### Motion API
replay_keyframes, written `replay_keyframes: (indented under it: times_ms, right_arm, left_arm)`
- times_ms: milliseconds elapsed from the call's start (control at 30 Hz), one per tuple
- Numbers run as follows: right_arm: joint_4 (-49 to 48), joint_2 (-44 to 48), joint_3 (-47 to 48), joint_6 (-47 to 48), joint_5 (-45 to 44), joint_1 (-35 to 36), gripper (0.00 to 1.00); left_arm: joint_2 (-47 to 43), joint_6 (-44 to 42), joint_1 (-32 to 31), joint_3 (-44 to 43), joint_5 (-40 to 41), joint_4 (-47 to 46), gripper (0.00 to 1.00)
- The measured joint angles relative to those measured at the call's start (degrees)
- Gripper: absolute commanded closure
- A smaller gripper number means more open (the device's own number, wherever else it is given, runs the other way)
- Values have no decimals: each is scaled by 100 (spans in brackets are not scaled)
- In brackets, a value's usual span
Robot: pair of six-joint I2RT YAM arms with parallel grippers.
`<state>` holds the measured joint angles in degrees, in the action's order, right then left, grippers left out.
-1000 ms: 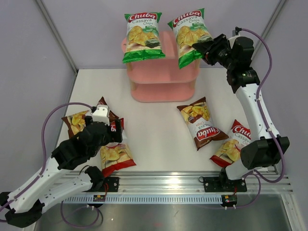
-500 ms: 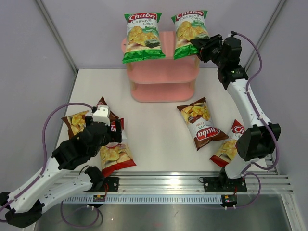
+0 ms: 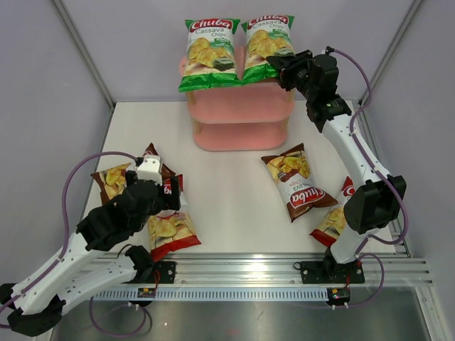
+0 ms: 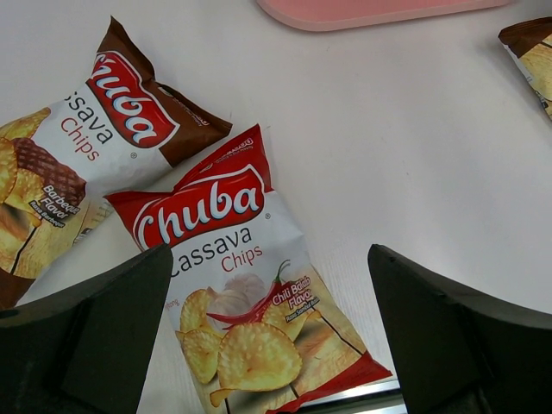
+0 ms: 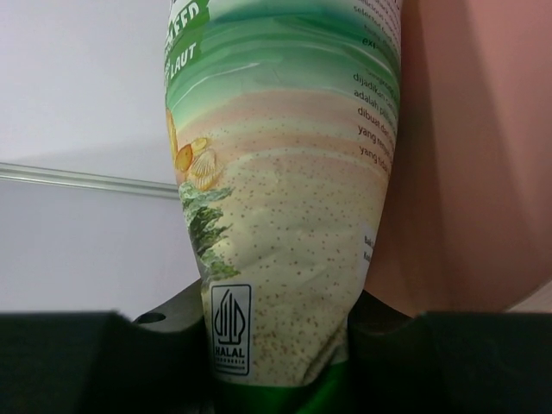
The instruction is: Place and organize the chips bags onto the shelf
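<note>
The pink shelf (image 3: 242, 117) stands at the table's back. One green chips bag (image 3: 210, 53) lies on its top board at the left. My right gripper (image 3: 279, 65) is shut on the second green bag (image 3: 263, 46), holding it over the top board beside the first; its side fills the middle of the right wrist view (image 5: 285, 172). My left gripper (image 3: 167, 195) is open above a red bag (image 3: 169, 224), which also shows in the left wrist view (image 4: 233, 285), beside a brown bag (image 4: 69, 164). Another brown bag (image 3: 297, 183) and a red bag (image 3: 341, 213) lie at the right.
The shelf's pink base edge (image 4: 371, 10) shows at the top of the left wrist view. Grey walls close in the table at the back and sides. A metal rail (image 3: 242, 273) runs along the near edge.
My right gripper has carried the second green bag leftward onto the top board, up against the first green bag. The left arm has not moved.
</note>
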<state>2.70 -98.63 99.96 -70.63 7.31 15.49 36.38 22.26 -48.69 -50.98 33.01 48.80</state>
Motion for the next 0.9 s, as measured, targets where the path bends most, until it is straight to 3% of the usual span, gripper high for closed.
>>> replay_keyframes:
  times_ms: [133,233,500,600,700,900]
  right_arm:
    - [-13,-7,0,-35,-90,33,66]
    - [17,-52,68,-37,-122,33,58]
    - [120,-68,105,-11,-219,31,27]
    - [205,-68,107,20,-219,20,20]
    - [238,-61,136,31,-214,13,1]
    - [374,20,168,98,-212,-22,0]
  left_arm:
    - [-37,0,0,2,0,-4,1]
    - [-105,0,0,2,0,-24,1]
    - [-120,0,0,2,0,-46,1]
    - [-122,-2,0,2,0,-46,1]
    - [-142,0,0,2,0,-46,1]
    - [-151,0,0,2,0,-46,1]
